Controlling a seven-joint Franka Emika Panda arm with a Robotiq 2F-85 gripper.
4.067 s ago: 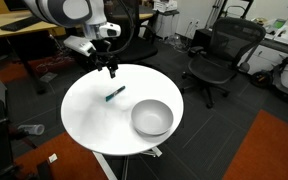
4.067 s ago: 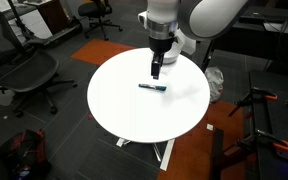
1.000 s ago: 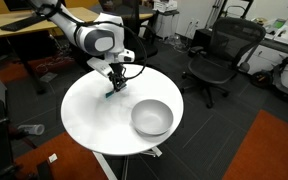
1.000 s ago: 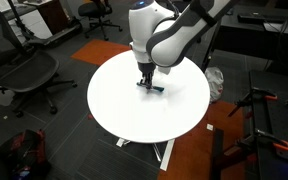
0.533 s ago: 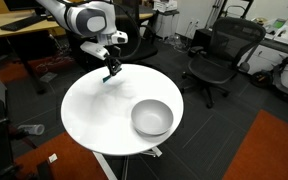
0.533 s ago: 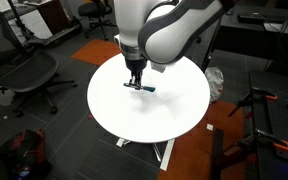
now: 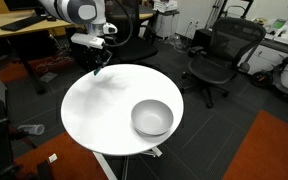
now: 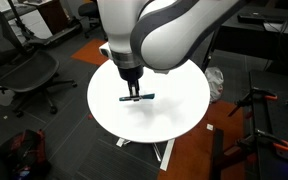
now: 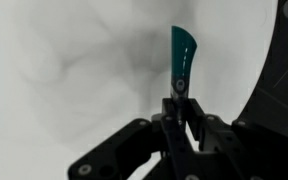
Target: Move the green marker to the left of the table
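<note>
The green marker (image 8: 137, 98) hangs level just above the white round table (image 8: 169, 118), pinched at its middle by my gripper (image 8: 133, 89), which is shut on it. In the wrist view the marker (image 9: 181, 58) sticks out teal beyond the gripper (image 9: 180, 100), over the white top near its curved rim. In an exterior view the gripper (image 7: 97, 68) hovers at the far left edge of the table (image 7: 99, 115); the marker is just a small teal piece there.
A round grey bowl (image 7: 152, 118) sits on the table's near right part. Black office chairs (image 7: 222, 55) (image 8: 29, 72) stand around, with wooden desks (image 7: 19, 28) behind. Dark floor (image 9: 287, 95) lies past the rim.
The gripper has lifted off the table with the marker in it and carried it from the middle toward the table's edge. The bowl has not moved.
</note>
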